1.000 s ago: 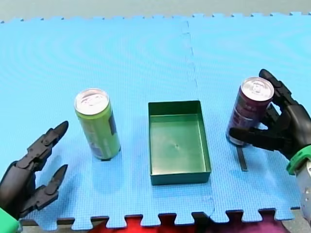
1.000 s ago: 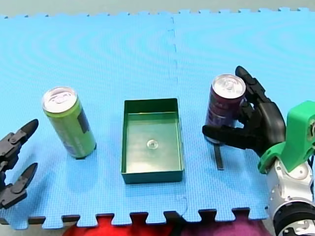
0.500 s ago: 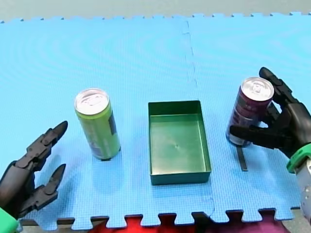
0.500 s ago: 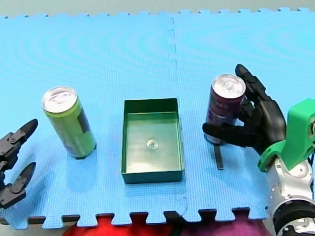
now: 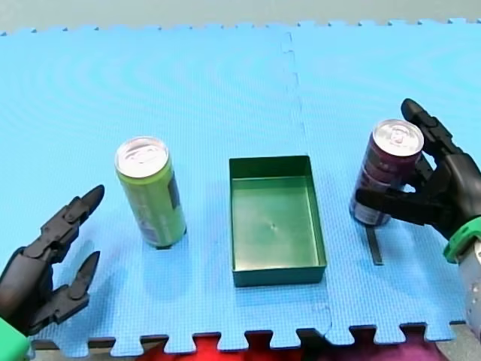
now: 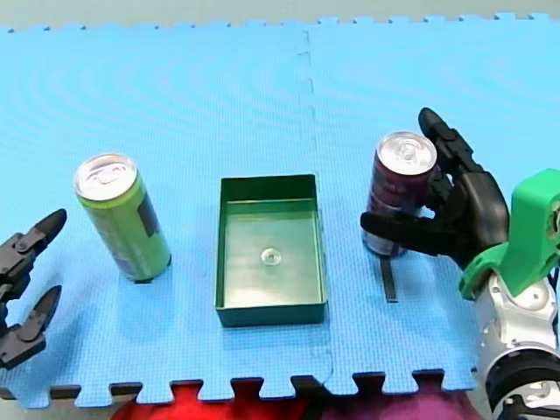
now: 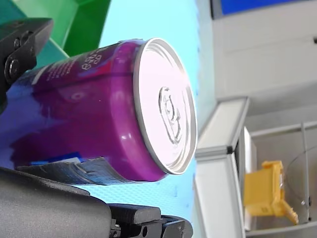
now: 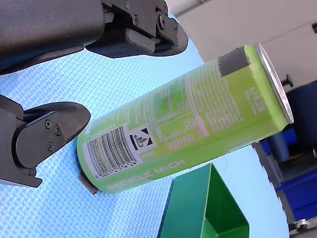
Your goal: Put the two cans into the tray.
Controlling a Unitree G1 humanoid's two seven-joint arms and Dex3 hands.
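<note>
A tall green can (image 5: 150, 195) stands upright on the blue mat, left of the green tray (image 5: 276, 277), which holds no can. A purple can (image 5: 379, 180) stands upright to the tray's right. My right hand (image 5: 385, 153) is open and cupped round the purple can: its thumb crosses the front of the base and its fingers (image 5: 428, 135) stand behind the top. The first wrist view shows this purple can (image 7: 99, 104) between the dark fingers (image 7: 25, 39). My left hand (image 5: 90, 226) is near the mat's front left, apart from the green can. The second wrist view shows the green can (image 8: 183, 124) just beyond dark fingers (image 8: 44, 134).
The blue foam mat (image 5: 225, 90) stretches wide behind the cans and tray. A short grey strip (image 5: 373, 244) lies on the mat in front of the purple can. The mat's toothed front edge (image 5: 248, 338) runs just in front of the tray.
My right hand has shifted slightly right, with its thumb a little higher on the purple can. The left hand has hardly moved. Neither can has moved, nor has the tray.
</note>
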